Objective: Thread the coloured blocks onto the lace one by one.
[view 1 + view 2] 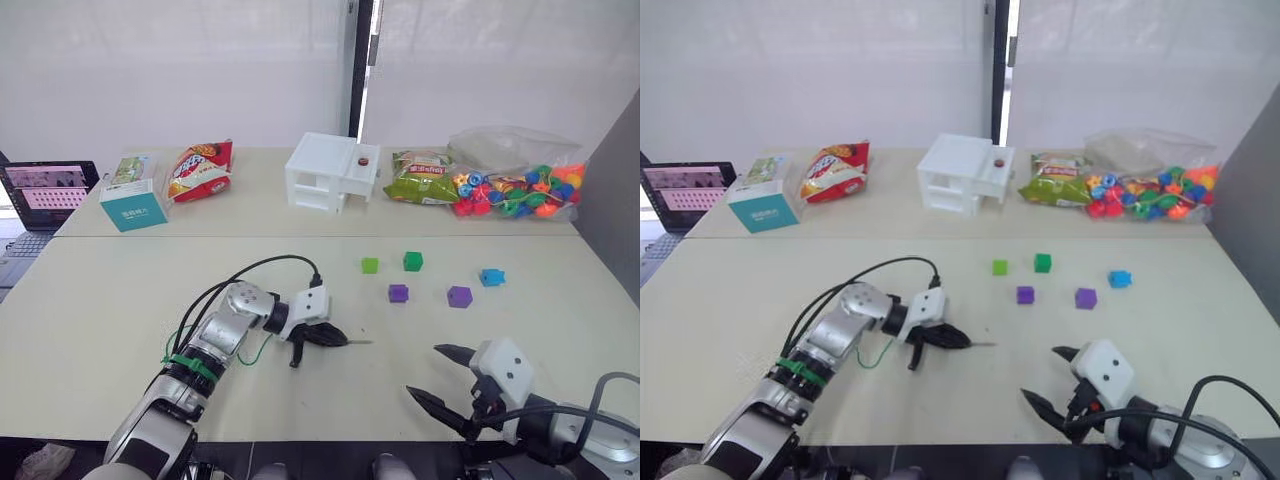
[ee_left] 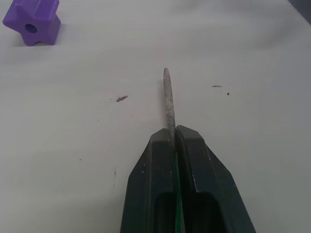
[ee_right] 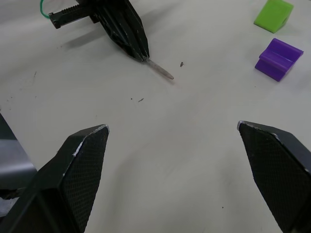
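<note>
Right two-finger black gripper [image 1: 440,378], bottom right of the head view, is spread wide and empty, hovering over bare table. Left black gripper [image 1: 325,338], lower centre, is clenched on the thin green string lace [image 1: 262,349] right at its stiff greyish needle tip [image 2: 168,99], which sticks out past the fingertips toward the blocks; the rest of the lace trails back under the wrist.

My read: you're at the first pick, nothing threaded yet. Send the right gripper to the nearest purple plastic cube [image 1: 398,293], mid-frame. Grip it by the side faces so the bore stays clear (hole shows on one face in the left wrist view), then line hole to needle before pushing. Keep the needle level.

Count, mid-frame row: five cubes, all loose and apart. Second purple [image 1: 459,296], light green [image 1: 370,265], dark green [image 1: 413,261], bright blue [image 1: 491,277].

One clear bag of rounded beads [image 1: 520,190], upper right. Not yours.
</note>
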`<state>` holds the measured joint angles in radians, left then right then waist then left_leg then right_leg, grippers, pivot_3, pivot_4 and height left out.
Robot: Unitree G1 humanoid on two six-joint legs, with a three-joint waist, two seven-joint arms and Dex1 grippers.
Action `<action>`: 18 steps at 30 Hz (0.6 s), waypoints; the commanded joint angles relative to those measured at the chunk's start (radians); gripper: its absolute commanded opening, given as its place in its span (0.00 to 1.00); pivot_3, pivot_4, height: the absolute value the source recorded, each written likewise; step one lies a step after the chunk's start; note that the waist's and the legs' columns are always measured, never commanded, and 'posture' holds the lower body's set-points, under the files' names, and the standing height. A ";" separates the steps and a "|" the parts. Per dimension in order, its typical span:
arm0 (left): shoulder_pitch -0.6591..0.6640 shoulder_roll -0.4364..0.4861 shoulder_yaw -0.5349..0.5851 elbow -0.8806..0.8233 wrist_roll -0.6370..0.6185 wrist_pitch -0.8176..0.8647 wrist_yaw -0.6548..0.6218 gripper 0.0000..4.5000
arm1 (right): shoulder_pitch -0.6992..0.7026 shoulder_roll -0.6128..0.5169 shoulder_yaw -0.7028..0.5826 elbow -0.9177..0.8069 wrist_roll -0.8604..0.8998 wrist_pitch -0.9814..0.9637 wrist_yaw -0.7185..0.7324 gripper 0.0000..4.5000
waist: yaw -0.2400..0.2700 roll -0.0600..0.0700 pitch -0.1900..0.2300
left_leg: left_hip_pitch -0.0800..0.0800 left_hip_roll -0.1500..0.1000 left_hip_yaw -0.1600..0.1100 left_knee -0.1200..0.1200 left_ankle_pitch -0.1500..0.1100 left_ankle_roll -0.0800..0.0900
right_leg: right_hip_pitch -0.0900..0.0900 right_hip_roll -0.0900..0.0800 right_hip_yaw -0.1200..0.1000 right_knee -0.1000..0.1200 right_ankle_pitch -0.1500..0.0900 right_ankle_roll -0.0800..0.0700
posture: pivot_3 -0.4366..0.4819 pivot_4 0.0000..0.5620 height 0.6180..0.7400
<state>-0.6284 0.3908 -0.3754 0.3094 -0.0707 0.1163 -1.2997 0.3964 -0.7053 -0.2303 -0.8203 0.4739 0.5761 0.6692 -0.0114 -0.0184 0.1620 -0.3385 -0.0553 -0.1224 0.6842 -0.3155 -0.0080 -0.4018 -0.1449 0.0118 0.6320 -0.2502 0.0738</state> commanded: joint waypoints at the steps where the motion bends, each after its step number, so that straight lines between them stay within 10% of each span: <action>1: 0.031 0.002 -0.002 -0.060 0.002 0.026 0.029 0.01 | -0.009 -0.004 0.000 -0.005 -0.003 -0.027 0.010 1.00 | 0.000 0.000 0.000 | 0.000 0.000 0.000 0.000 0.000 0.000 | 0.000 0.000 0.000 0.000 0.000 0.000 | 0.48 0.27 1.00; 4: 0.073 -0.012 -0.003 -0.095 -0.002 0.064 0.072 0.01 | -0.024 -0.010 0.008 0.008 -0.006 -0.027 0.017 1.00 | 0.000 0.000 0.000 | 0.000 0.000 0.000 0.000 0.000 0.000 | 0.000 0.000 0.000 0.000 0.000 0.000 | 0.48 0.27 1.00; 9: 0.105 0.010 -0.024 -0.110 0.036 0.016 0.095 0.37 | -0.042 -0.018 0.012 0.019 -0.007 -0.027 0.026 1.00 | 0.009 0.000 0.000 | 0.001 0.000 0.000 0.000 0.000 0.000 | 0.001 0.000 0.001 0.000 0.000 0.000 | 0.48 0.27 1.00; 18: 0.085 0.023 -0.012 -0.074 0.036 0.011 0.110 0.37 | -0.068 -0.019 0.020 0.032 -0.016 -0.021 0.033 1.00 | 0.012 0.000 0.000 | 0.001 0.000 0.000 0.000 0.000 -0.001 | 0.001 0.000 0.001 0.000 0.000 0.000 | 0.48 0.27 1.00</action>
<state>-0.5380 0.3990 -0.3957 0.2106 -0.0509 0.1118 -1.2080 0.3323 -0.7191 -0.2077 -0.7717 0.4538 0.5724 0.6975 0.0005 -0.0185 0.1620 -0.3374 -0.0552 -0.1219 0.6842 -0.3151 -0.0087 -0.4010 -0.1448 0.0126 0.6321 -0.2500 0.0740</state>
